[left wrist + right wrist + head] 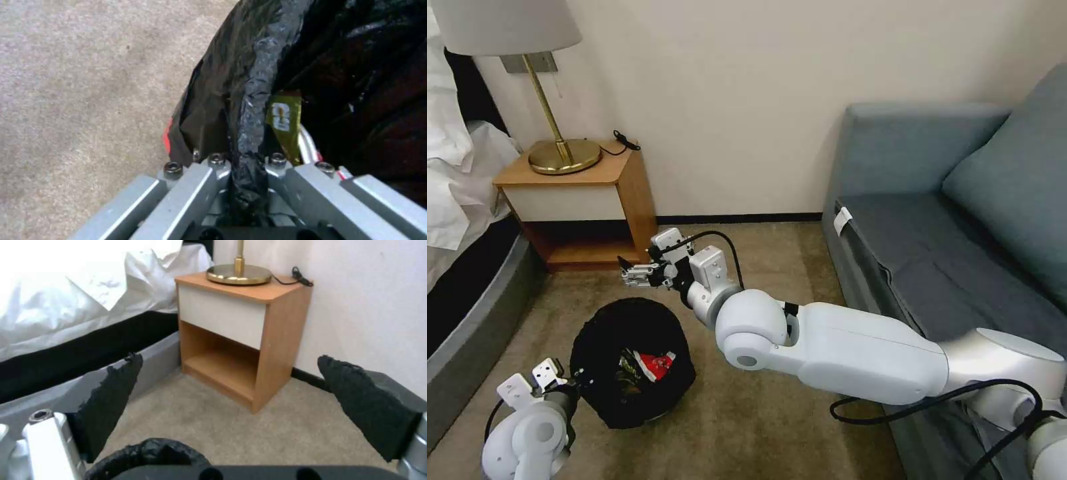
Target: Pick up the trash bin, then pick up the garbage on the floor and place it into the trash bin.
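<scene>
The trash bin [620, 333], lined with a crinkled black bag, sits low over the carpet at the lower left. Garbage lies inside it: a red snack packet [658, 365] and a gold-and-dark wrapper [627, 368]. My left gripper [575, 381] is shut on the bin's near-left rim. In the left wrist view its jaws [247, 161] pinch a fold of the black bag [253, 100], with the gold wrapper [283, 120] just inside. My right gripper [627, 272] hangs open and holds nothing, just beyond the bin's far rim [146, 451]. Its black pads [111, 396] stand wide apart.
A wooden nightstand [620, 200] with a brass lamp [564, 157] stands against the wall behind the bin. The bed [460, 267] runs along the left and a blue-grey sofa [934, 227] along the right. Between them lies open beige carpet [774, 267].
</scene>
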Tool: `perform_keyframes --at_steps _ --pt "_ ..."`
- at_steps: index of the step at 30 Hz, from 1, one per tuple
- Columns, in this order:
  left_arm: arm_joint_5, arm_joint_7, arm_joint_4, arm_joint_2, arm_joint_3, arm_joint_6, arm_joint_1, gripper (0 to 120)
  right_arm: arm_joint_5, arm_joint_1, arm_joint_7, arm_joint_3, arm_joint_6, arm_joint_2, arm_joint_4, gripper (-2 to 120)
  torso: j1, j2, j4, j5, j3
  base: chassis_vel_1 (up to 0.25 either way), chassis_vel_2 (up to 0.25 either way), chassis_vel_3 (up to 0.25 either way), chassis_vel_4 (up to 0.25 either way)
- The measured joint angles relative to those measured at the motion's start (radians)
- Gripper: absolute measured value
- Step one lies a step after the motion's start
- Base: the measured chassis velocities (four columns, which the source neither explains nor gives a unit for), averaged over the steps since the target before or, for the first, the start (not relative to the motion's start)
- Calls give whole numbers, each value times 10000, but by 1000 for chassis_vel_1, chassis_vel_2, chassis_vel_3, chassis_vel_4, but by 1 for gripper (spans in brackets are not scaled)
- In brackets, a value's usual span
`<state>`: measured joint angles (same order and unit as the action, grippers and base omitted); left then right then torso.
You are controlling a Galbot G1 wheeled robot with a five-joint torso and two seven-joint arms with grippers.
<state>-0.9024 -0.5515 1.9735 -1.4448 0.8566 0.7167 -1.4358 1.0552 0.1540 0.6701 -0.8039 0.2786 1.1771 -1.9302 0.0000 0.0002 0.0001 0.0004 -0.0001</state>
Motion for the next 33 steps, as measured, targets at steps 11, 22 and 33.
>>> perform_keyframes --at_steps 11,22,33 --pt "769 758 -82 -28 29 -313 -23 15 -145 234 -60 166 -85 -364 -2 100 0 -1 -1 -11 2 0 0 0 0" --pt "2358 2009 50 -30 168 -1239 -79 53 -182 281 -68 178 -106 -542 -54 100 0 -1 -2 -5 2 0 0 0 0" --pt "4214 4375 118 -23 390 -3466 -224 90 -296 508 -196 505 -322 -841 -93 100 0 -1 0 -5 1 0 0 0 0"
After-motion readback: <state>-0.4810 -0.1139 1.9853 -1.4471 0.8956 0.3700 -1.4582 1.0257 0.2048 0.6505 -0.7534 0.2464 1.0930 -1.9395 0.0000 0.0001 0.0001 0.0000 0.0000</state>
